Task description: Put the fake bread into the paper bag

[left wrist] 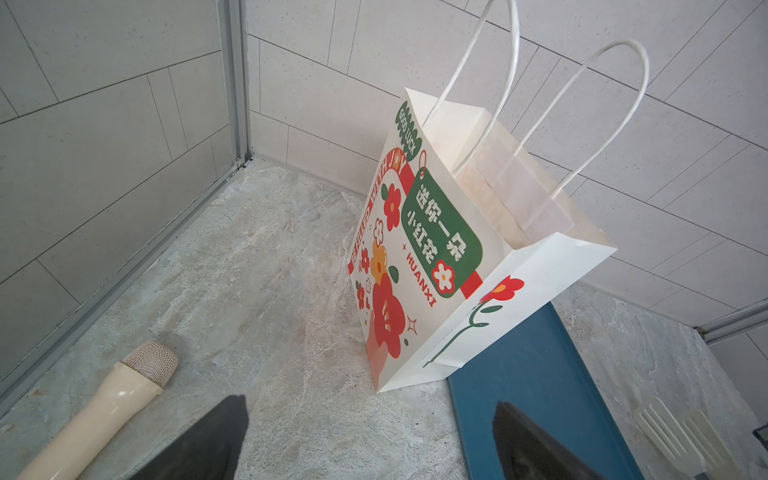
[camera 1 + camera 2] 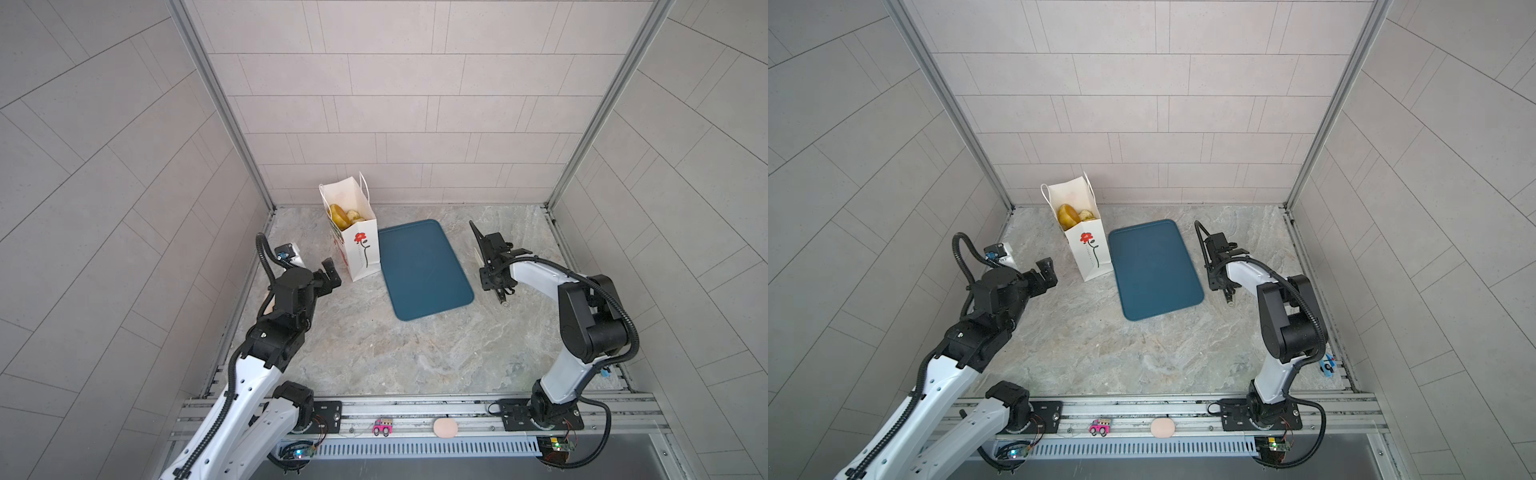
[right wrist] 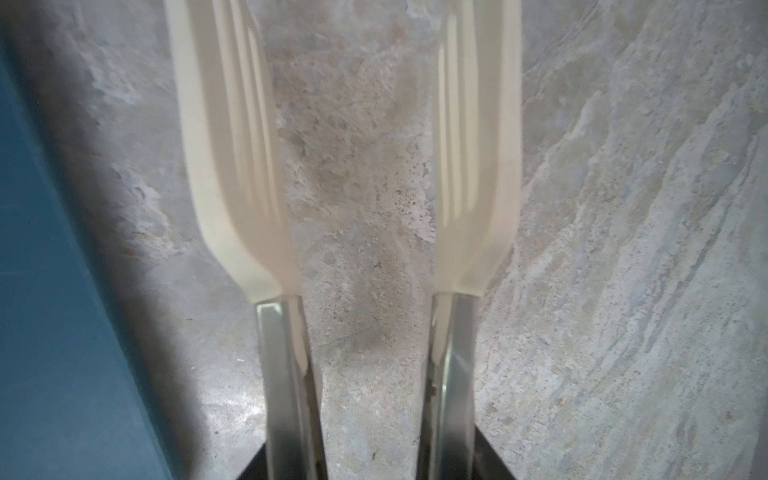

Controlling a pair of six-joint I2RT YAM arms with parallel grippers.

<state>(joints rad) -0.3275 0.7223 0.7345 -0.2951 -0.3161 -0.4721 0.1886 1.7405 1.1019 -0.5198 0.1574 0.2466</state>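
Inside one paper bag point(image 2: 361, 253), two fake bread point(image 2: 340, 217), beside one tray point(image 2: 424, 270)

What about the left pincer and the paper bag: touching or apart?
Apart. In a top view, bare table shows between the open left pincer and the paper bag.

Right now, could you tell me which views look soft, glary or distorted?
Right wrist view: the tongs are close and soft, with glare on their steel arms, and the tray edge is blurred. Left wrist view: the paper bag is crisp. Both top views: tile lines on the side walls bow from wide-angle distortion.
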